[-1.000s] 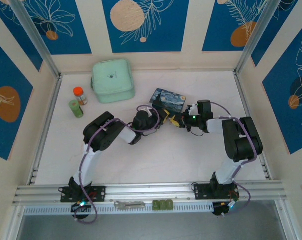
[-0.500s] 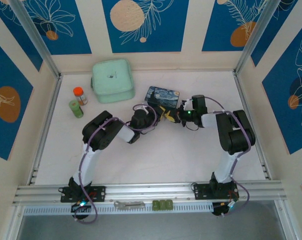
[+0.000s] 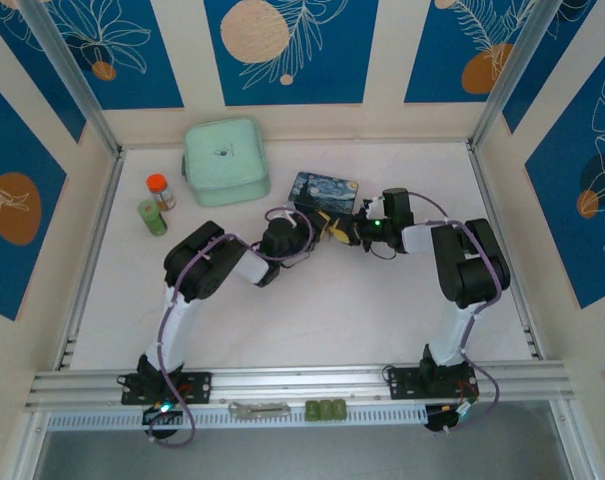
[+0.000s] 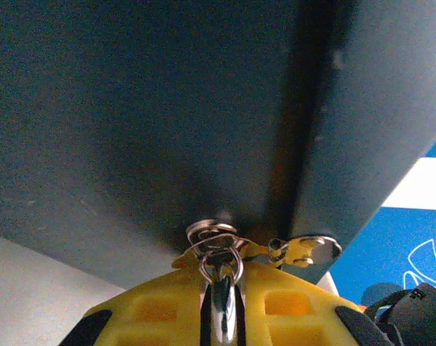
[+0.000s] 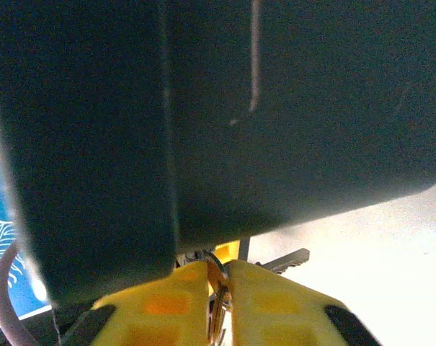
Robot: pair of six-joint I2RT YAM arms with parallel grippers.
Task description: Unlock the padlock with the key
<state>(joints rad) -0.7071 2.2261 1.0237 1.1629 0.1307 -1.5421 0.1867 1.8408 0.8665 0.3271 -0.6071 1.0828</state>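
We find the tin box [image 3: 325, 190] lying on the table [image 3: 312, 310], with both arms reaching to its near side. The padlock [image 4: 222, 317] hangs at that near side, just below the box's hasp [image 4: 212, 232]. Its silvery shackle [image 4: 219, 262] passes through the hasp fitting, and we judge it closed, as no gap shows. The left fingers [image 4: 160, 306] pinch the padlock body between them, right under the box wall.

The key [image 4: 308, 249] sits just beside the hasp, on the side toward the right arm, touching or nearly touching the box's edge. In the right wrist view a dark part of the left gripper juts out just under the box. The right fingers [image 5: 275, 303] stand almost together, with only a slit between them. A thin strip of metal shows in that slit, but we cannot tell whether they grip it or merely flank it, nor whether it belongs to the key.

Assessment: the approach to the box and the steadying of the padlock look done. We see no key seated in the keyway, which is itself hidden. In our judgement the insertion, the turn and the freeing of the shackle from the hasp all remain outstanding.
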